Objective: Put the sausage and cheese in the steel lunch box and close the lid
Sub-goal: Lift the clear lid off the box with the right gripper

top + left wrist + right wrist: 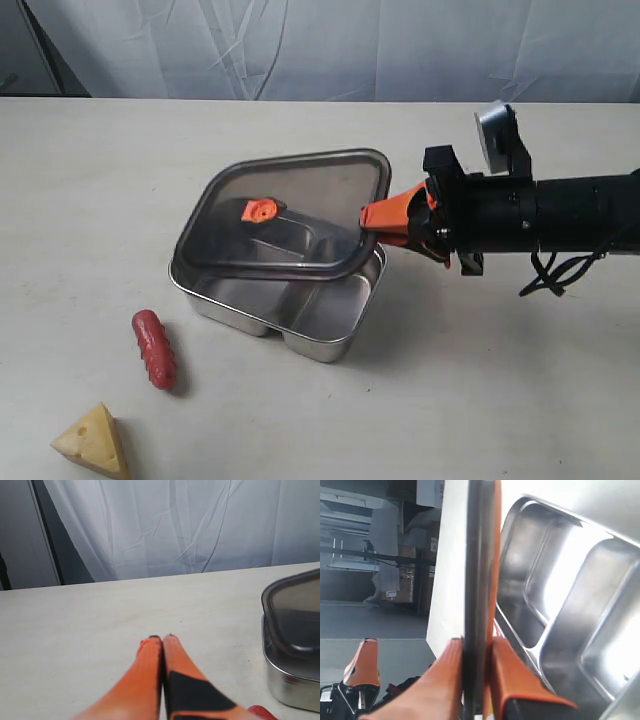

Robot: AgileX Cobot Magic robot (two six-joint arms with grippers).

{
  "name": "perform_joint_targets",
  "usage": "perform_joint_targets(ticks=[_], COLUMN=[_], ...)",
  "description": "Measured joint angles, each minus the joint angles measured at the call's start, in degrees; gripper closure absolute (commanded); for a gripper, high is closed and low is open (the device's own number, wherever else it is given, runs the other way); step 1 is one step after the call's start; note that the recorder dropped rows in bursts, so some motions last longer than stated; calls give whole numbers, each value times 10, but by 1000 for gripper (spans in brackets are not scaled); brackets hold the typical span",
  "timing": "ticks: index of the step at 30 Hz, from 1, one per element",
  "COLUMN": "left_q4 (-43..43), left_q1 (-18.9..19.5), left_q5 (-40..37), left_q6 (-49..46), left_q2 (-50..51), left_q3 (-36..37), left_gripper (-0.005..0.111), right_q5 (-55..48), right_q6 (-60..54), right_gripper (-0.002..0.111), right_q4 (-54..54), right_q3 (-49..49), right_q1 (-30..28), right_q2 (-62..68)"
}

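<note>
The steel lunch box [330, 335] stands mid-table, both compartments bare. My right gripper [368, 218] is shut on the right edge of the dark lid [300, 200], which hangs tilted over the box with its orange valve [259, 210] on top. The right wrist view has the lid [480, 555] edge-on between the fingers of my right gripper [475, 642], beside the box [560, 595]. The red sausage [155, 348] lies left of the box, the cheese [93, 440] nearer the front edge. My left gripper [162, 637] is shut on nothing above the table, with the box [290, 680], the lid [295, 605] and a sliver of the sausage [260, 712] off to one side.
A white curtain [320, 45] hangs behind the pale table [480, 400]. The right arm [560, 215] reaches in from the right side. The left arm does not show in the exterior view.
</note>
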State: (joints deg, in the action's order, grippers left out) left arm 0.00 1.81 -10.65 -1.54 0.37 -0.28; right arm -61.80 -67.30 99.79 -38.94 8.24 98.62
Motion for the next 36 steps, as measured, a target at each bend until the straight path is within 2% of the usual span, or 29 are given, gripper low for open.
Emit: perform_joint_targets(ticks=[8, 12, 16, 21, 24, 27, 31, 36], left_q4=[0, 0, 0, 0, 0, 0, 0, 0], left_q1=[0, 0, 0, 0, 0, 0, 0, 0], left_q5=[0, 0, 0, 0, 0, 0, 0, 0], left_q6=[0, 0, 0, 0, 0, 0, 0, 0], left_q2=[0, 0, 0, 0, 0, 0, 0, 0], left_q3=[0, 0, 0, 0, 0, 0, 0, 0], left_gripper=[107, 107, 107, 107, 107, 107, 107, 107], right_q5=[9, 75, 180, 303, 332, 303, 195, 127], right_q6=[-2, -3, 0, 60, 159, 189, 195, 203], right_gripper=[109, 109, 109, 109, 109, 109, 109, 109], right_q4=[-1, -12, -89, -275, -548, -731, -956, -1043], right_q3=[-53, -92, -141, -192, -223, -236, -238, -238], right_q1=[0, 0, 0, 0, 0, 0, 9, 79], right_q2=[-29, -51, -81, -128, -169, -195, -213, -213])
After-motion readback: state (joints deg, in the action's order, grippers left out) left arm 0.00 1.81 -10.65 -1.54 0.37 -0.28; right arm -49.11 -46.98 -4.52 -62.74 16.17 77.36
